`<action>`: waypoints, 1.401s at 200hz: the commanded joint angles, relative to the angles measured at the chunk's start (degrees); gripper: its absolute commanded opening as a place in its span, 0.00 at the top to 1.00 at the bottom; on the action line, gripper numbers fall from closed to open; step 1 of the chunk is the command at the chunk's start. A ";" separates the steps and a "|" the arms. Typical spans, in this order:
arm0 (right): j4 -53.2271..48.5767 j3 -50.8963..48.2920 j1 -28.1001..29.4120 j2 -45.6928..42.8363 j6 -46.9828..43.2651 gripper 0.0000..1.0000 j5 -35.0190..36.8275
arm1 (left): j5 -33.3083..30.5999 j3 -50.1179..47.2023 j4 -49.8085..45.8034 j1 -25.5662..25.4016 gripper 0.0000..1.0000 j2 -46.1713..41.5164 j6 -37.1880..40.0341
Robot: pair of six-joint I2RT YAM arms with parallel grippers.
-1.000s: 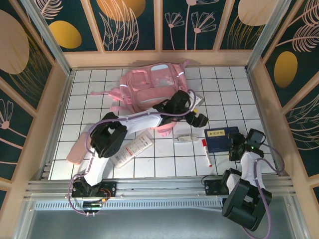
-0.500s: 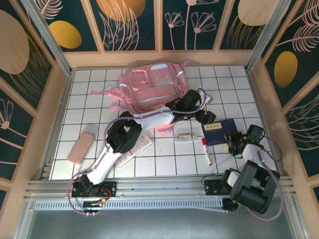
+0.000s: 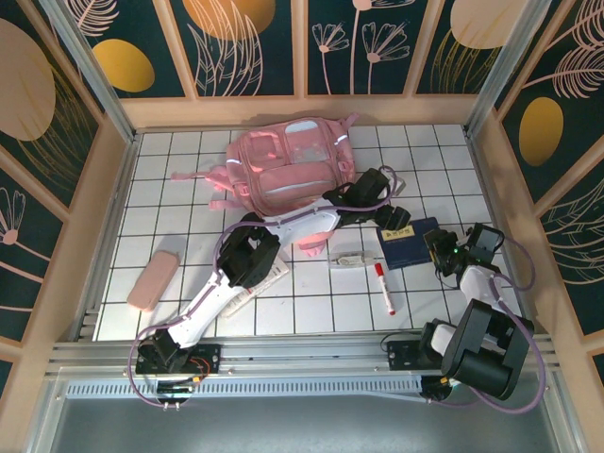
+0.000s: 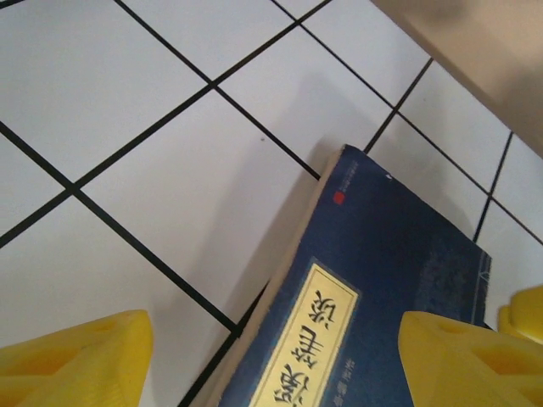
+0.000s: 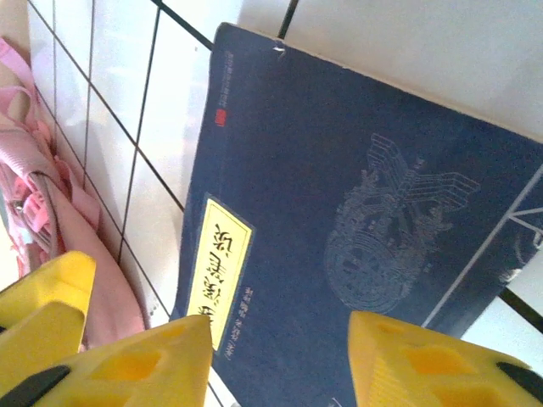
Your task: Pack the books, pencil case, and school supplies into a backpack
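Navy book [image 5: 356, 170], yellow Chinese-lettered label [image 5: 222, 271], under wide left hand [image 4: 271, 332]; right hand [image 5: 280, 339]: grip unclear.

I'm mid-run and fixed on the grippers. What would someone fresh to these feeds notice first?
The big pink backpack at the far side of the tiled table draws the eye first. Next, both arms meet at the dark navy book right of centre, where the left gripper and the right gripper each hang over it with jaws apart. A red-capped marker lies just nearer the arm bases.
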 commanded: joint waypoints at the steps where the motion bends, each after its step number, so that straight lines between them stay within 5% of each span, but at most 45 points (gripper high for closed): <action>1: -3.85 1.09 -0.42 -0.82 -0.23 0.51 2.98 | -0.77 6.17 -6.09 -0.18 0.25 4.20 0.60; 55: -4.32 -0.23 -2.16 0.24 -1.07 0.47 2.31 | 4.46 19.63 -21.16 -0.01 0.24 12.30 4.91; 103: -3.68 -1.72 -2.24 0.21 -0.93 0.47 2.36 | 7.46 14.17 -19.92 -0.03 0.32 11.01 5.14; 133: -3.75 -2.67 -2.29 0.84 -0.93 0.47 2.19 | 9.97 13.93 -19.38 -0.01 0.45 10.98 5.23; 191: -1.68 -2.95 -2.21 2.34 -1.87 0.46 -0.06 | 12.15 13.21 -19.30 -0.02 0.51 10.90 5.69; 280: 3.46 -2.99 -1.90 3.25 -3.39 0.56 -6.92 | 14.68 12.29 -18.83 -0.05 0.66 8.78 6.81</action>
